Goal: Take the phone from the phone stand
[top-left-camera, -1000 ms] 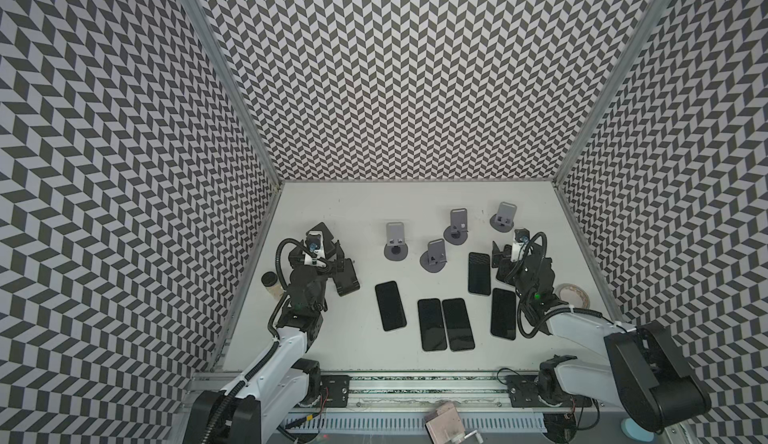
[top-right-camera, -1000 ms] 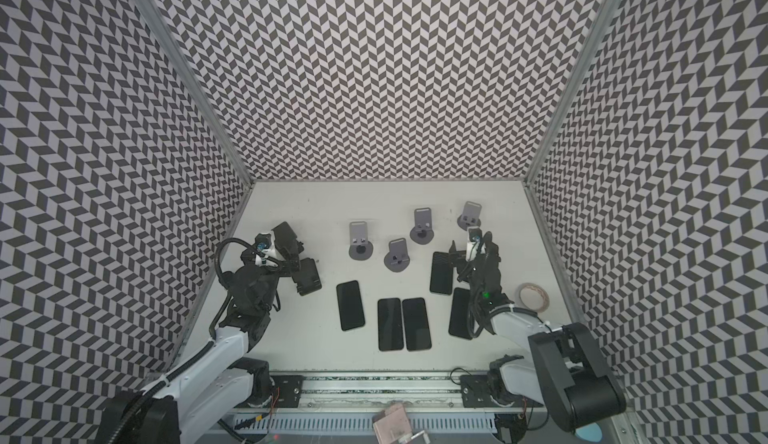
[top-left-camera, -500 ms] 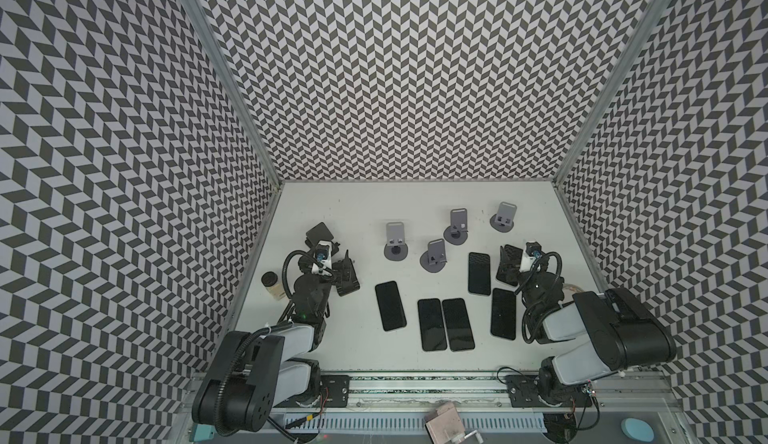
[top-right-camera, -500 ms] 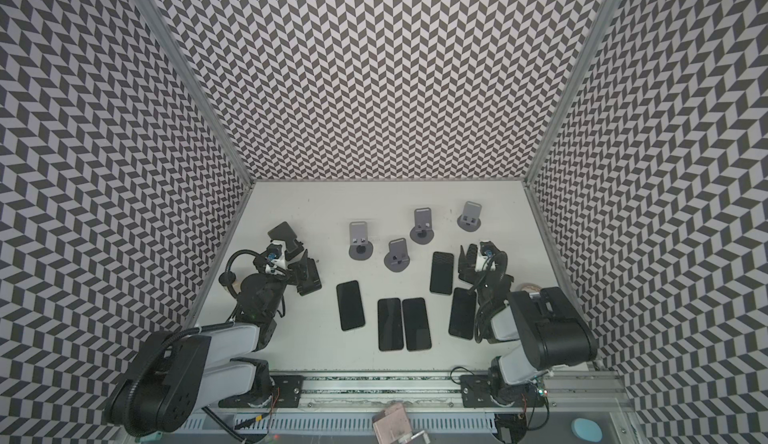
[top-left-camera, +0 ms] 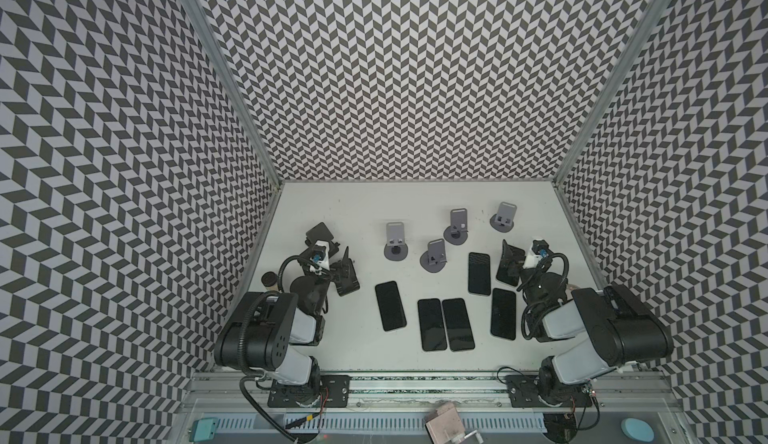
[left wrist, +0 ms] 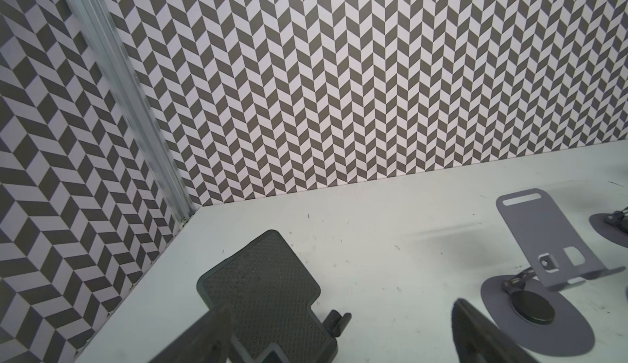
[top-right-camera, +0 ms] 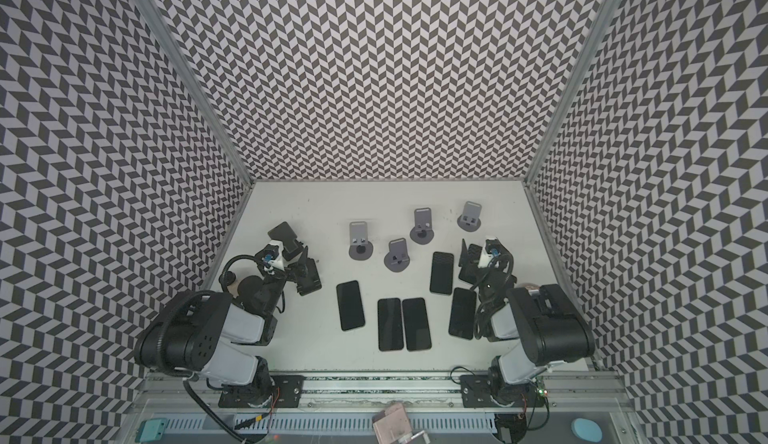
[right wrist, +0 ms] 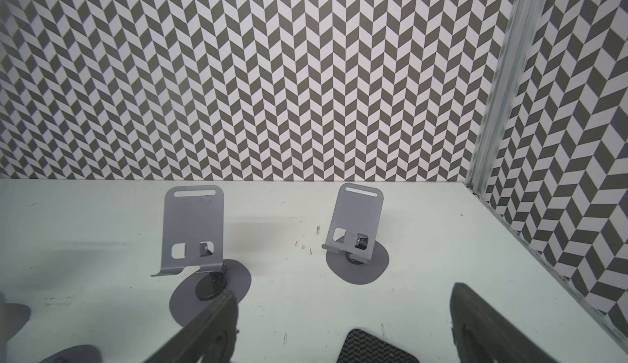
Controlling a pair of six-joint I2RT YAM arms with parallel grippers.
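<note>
**Both pincers spread wide, every stand bare, phones flat on the worktop**

The left pincer (left wrist: 339, 305) hangs low over the worktop (top-left-camera: 357, 209), its fingers spread wide with nothing between them. The right pincer (right wrist: 343, 291) is spread wide as well and pinches nothing.

No phone sits on a stand, and all four grey stands are bare. The left stand (top-left-camera: 395, 232) is near the left pincer, on its inner side and a little ahead of its right finger. The middle stand (top-left-camera: 435, 248) is between the two pincers. The far stand (top-left-camera: 458, 217) and the corner stand (top-left-camera: 506, 211) are ahead of the right pincer, apart from it.

The phones lie flat. The inner phone (top-left-camera: 479, 273) lies just beside the right pincer, on its inner side. The rear phone (top-left-camera: 503, 314) lies just behind that pincer, beside its arm. The paired phones (top-left-camera: 432, 323) lie side by side, touching or nearly so, behind and between both pincers. The lone phone (top-left-camera: 390, 306) lies behind the left pincer, toward the middle.

Just ahead of the left pincer's left finger a dark textured slab (left wrist: 261, 286) lies on the worktop; what it is cannot be told. Under the gap of the right pincer a dark rounded end (right wrist: 373, 347) with a chevron sheen shows, perhaps a phone, mostly out of frame.
</note>
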